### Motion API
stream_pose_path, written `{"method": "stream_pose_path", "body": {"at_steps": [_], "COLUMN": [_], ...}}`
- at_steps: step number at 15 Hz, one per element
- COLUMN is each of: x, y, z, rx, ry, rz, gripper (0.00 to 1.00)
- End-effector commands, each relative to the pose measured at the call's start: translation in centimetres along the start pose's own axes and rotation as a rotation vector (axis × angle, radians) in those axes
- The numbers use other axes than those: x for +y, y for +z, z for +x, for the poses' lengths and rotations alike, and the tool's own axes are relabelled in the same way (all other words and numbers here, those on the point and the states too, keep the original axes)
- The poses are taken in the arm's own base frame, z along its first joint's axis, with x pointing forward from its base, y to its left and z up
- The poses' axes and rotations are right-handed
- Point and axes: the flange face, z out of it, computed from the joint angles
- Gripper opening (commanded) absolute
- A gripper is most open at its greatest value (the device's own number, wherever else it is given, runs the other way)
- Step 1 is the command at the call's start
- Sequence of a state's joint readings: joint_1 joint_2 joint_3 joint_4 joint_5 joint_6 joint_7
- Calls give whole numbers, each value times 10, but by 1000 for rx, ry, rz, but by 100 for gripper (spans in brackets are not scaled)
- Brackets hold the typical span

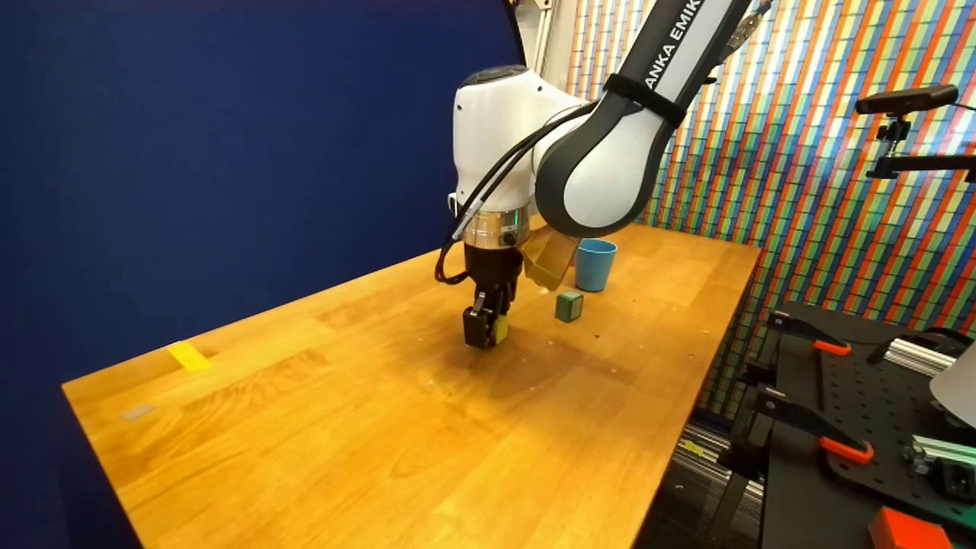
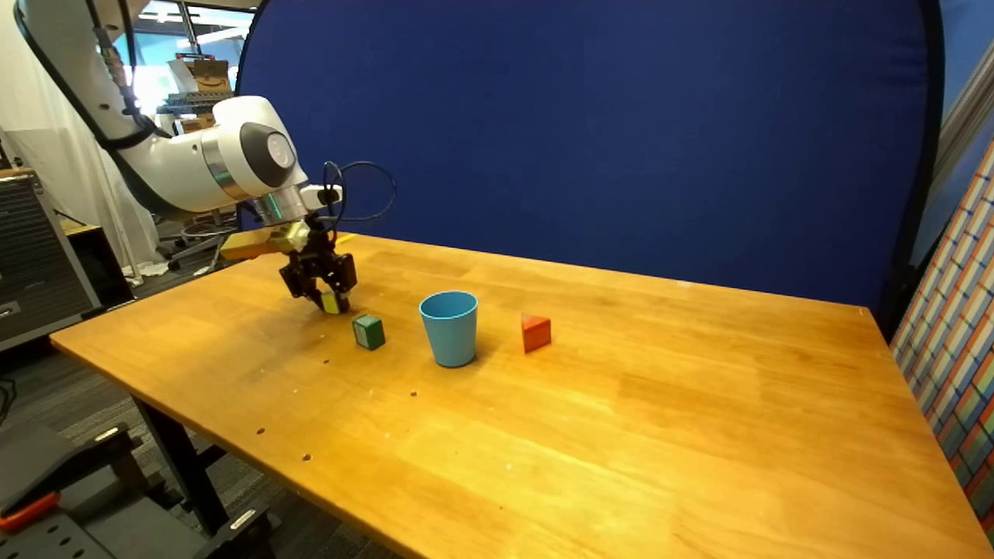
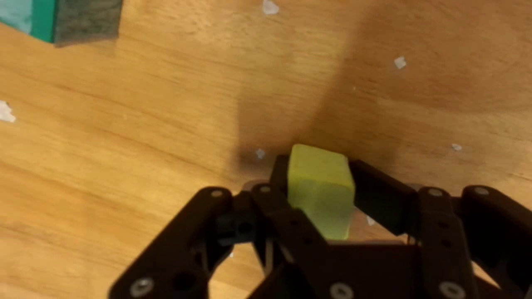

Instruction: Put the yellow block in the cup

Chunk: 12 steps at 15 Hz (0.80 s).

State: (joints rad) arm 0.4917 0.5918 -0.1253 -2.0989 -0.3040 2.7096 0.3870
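My black two-fingered Robotiq gripper (image 3: 321,185) points down, low over a wooden tabletop (image 2: 699,435), its fingers drawn in to the width of a small yellow cube (image 3: 321,201). In the wrist view, a finger meets each of two facing sides of the cube, so I have it pinched between my tips. Whether its underside touches the tabletop or sits just above, I cannot tell. Near my claw, apart from the fingers, lies a dark green cube (image 2: 369,332). Farther out in that direction, a light blue tapered cup (image 2: 452,335) stands upright, mouth up, well apart from the yellow cube I hold. On the cup's far side from my claw sits a red triangular block (image 2: 536,334), clear in an exterior view. On my opposite side, away from the cup, a strip of yellow tape (image 1: 189,356) lies flat at the tabletop's edge, well apart from me.
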Motion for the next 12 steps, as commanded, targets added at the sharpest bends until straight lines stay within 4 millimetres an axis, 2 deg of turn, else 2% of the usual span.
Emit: {"method": "stream_pose_path", "body": {"at_steps": [1,3,8,10,12], "x": [36,64,145,179,212], "y": [-31,-54,-135,-150,-152], "z": [7,12,23,17,8], "rx": [7,22,109,117,101], "ry": [76,138,323,409,492], "rz": [-90,-122,-238,-291,-345], "gripper": [14,14,14,14,14]}}
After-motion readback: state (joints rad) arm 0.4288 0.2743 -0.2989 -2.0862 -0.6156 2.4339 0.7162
